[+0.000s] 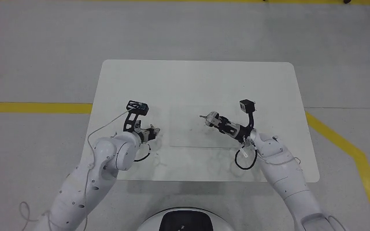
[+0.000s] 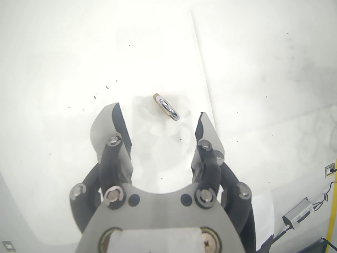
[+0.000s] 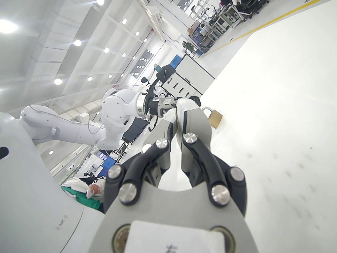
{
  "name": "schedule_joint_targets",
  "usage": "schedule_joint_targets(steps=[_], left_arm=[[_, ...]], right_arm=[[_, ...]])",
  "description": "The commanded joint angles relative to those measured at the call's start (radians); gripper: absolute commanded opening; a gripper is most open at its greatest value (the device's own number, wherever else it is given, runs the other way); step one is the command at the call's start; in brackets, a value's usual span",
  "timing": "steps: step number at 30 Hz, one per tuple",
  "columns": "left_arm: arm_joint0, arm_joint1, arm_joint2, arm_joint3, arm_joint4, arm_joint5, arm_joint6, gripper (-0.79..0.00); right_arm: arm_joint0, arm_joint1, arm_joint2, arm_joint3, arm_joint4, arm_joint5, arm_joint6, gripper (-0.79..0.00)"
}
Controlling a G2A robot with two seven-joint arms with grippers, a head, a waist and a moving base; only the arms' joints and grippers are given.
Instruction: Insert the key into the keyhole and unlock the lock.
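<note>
L gripper (image 2: 159, 108): fingers spread wide, holding nothing, touching nothing. It sits low over the white tabletop (image 1: 260, 81), near the front-left part. 1 padlock (image 2: 166, 107) lies on the tabletop just beyond its fingertips, roughly in line with the gap between them and apart from both. The brass edge and the silver end face of the padlock are turned toward the L wrist cam. In the R wrist view the same padlock shows a brass body and a silver shackle, resting on the tabletop right by the L gripper.

R gripper (image 3: 181, 109): fingers pressed together, pinching a thin metal piece that looks like the key (image 1: 202, 116). A small tip pokes out past the fingertips in the top view. The R gripper is held above the tabletop's middle, pointing toward the L gripper, well apart from the padlock.

Count: 1 padlock, 1 key, 2 grippers.

Writing: there is a mark on the padlock's end face, too small to make out.
</note>
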Motion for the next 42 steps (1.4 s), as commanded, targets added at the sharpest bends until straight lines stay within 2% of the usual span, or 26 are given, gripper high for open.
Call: schedule_joint_targets(steps=[1, 5, 10, 21, 24, 27, 32, 38, 42], left_arm=[[-0.014, -0.006, 0.015, 0.018, 0.006, 0.015, -0.003, -0.471], [-0.031, -0.016, 0.030, 0.034, 0.010, 0.030, 0.011, -0.570], [-0.046, -0.026, 0.038, 0.051, 0.015, 0.039, 0.008, -0.585], [-0.059, -0.041, 0.040, 0.061, 0.016, 0.046, -0.003, -0.560], [-0.057, -0.043, 0.031, 0.059, 0.015, 0.054, -0.004, -0.465], [-0.059, -0.047, 0.025, 0.066, 0.011, 0.054, -0.004, -0.453], [-0.073, -0.054, 0.016, 0.093, -0.013, 0.042, 0.003, -0.523], [-0.082, -0.059, 0.020, 0.106, -0.004, 0.006, -0.001, -0.785], [-0.082, -0.061, 0.017, 0.109, -0.008, -0.015, -0.004, -0.785]], right_arm=[[0.000, 0.000, 0.000, 0.000, 0.000, 0.000, 0.000, -0.785], [0.000, 0.000, 0.000, 0.000, 0.000, 0.000, 0.000, -0.785], [0.000, 0.000, 0.000, 0.000, 0.000, 0.000, 0.000, -0.785], [0.000, 0.000, 0.000, 0.000, 0.000, 0.000, 0.000, -0.785], [0.000, 0.000, 0.000, 0.000, 0.000, 0.000, 0.000, -0.785], [0.000, 0.000, 0.000, 0.000, 0.000, 0.000, 0.000, -0.785], [0.000, 0.000, 0.000, 0.000, 0.000, 0.000, 0.000, -0.785], [0.000, 0.000, 0.000, 0.000, 0.000, 0.000, 0.000, -0.785], [0.000, 0.000, 0.000, 0.000, 0.000, 0.000, 0.000, -0.785]])
